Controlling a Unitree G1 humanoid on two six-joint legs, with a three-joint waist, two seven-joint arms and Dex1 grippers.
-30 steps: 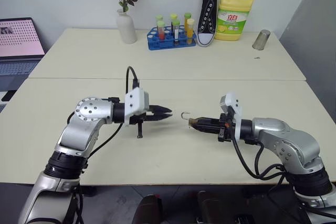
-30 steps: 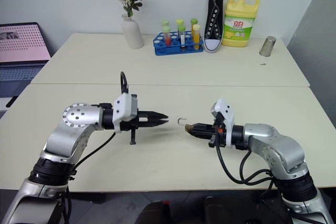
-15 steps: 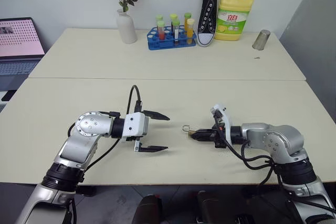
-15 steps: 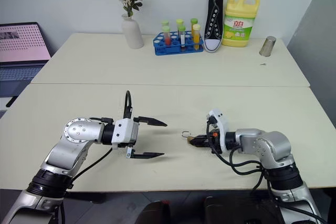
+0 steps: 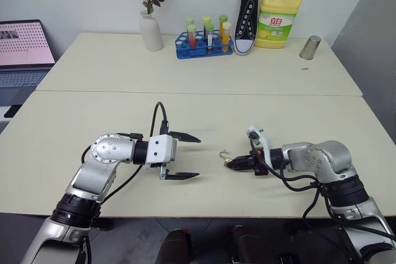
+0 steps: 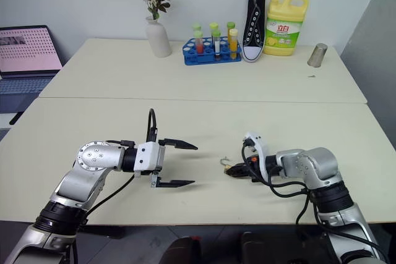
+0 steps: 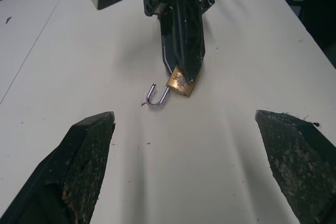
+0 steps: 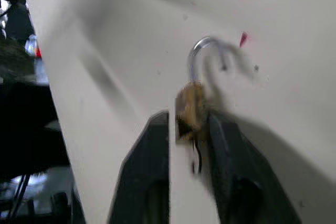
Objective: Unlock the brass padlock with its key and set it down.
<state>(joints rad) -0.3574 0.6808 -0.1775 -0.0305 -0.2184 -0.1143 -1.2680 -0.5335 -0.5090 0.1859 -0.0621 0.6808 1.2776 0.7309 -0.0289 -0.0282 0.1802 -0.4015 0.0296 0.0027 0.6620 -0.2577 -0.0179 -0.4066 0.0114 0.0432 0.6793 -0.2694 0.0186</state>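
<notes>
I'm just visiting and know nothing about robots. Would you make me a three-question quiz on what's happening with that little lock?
1. True or false: the shackle of the brass padlock is swung open.
2. Which gripper has the padlock between its fingers? A) left gripper B) right gripper C) neither
3. Fill in: the left gripper's two fingers stand wide ____.

Key
1. True: the silvery hook hangs free at one end, down by the table.
2. B: the lock body sits at the right gripper's fingertips, low over the table.
3. Apart, with nothing between them.
</notes>
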